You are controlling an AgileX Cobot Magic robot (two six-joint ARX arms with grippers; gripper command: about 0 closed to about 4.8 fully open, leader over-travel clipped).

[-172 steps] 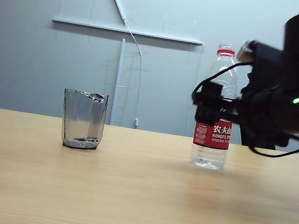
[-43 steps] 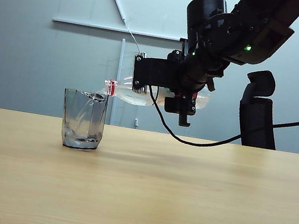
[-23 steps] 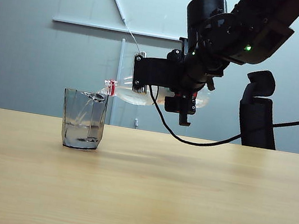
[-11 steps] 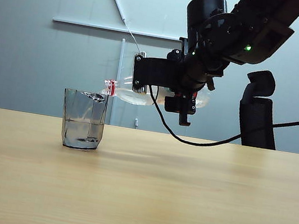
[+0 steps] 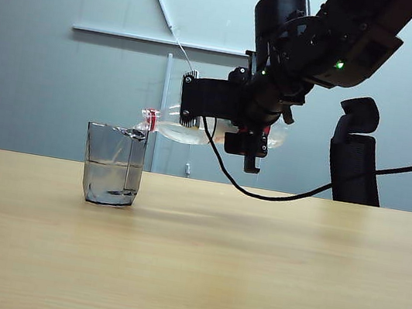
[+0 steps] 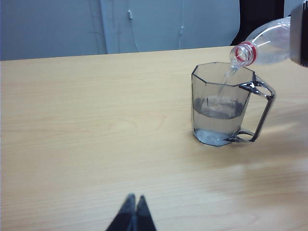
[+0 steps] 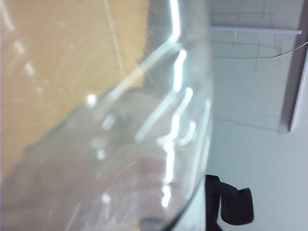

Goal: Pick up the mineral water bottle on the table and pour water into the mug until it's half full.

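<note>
While I hold the bottle (image 5: 194, 130) tipped nearly level in the upper middle of the exterior frame, my right gripper (image 5: 231, 119) is clamped around its body, and the mouth with its red ring sits just over the mug's (image 5: 113, 165) right rim. A thin stream of water (image 6: 224, 83) runs from the neck into the mug, so I judge the pour itself is the step in hand. The mug stands left of centre on the table (image 5: 249, 279), and the level inside looks close to half.

Next, I think, comes rolling the bottle back upright as soon as that level is reached, without nudging the rim, then setting it down well apart from the mug.

My left gripper (image 6: 133, 215) shows only at the lower edge of its wrist view, fingers pressed together, holding nothing, well apart from the mug. In the right wrist view the clear bottle wall fills about the left two thirds, so I cannot see my fingers there.

Count: 1 bottle, 1 mug, 2 grippers, 1 table.
</note>
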